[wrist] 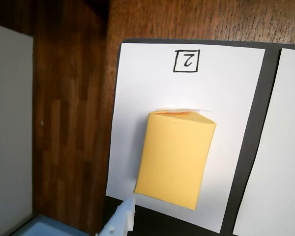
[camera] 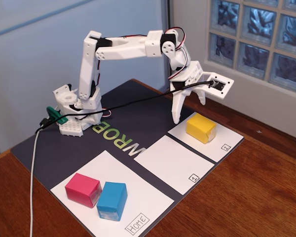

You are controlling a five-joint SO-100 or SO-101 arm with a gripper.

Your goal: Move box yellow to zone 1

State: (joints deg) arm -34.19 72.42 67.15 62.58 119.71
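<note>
The yellow box lies on the white rectangle marked "2", at the right of the dark mat. Zone 1, the white rectangle with a boxed "1", lies bare just left of it. My gripper hangs just above and behind the yellow box, its jaws spread and holding nothing. In the wrist view the yellow box fills the centre on the "2" sheet, one white fingertip shows at the bottom edge near the box's lower left corner, and zone 1's edge shows at the right.
A pink block and a blue block sit side by side on the larger "Home" sheet at the front left. The arm's base stands at the mat's back left with a black cable. The wooden table surrounds the mat.
</note>
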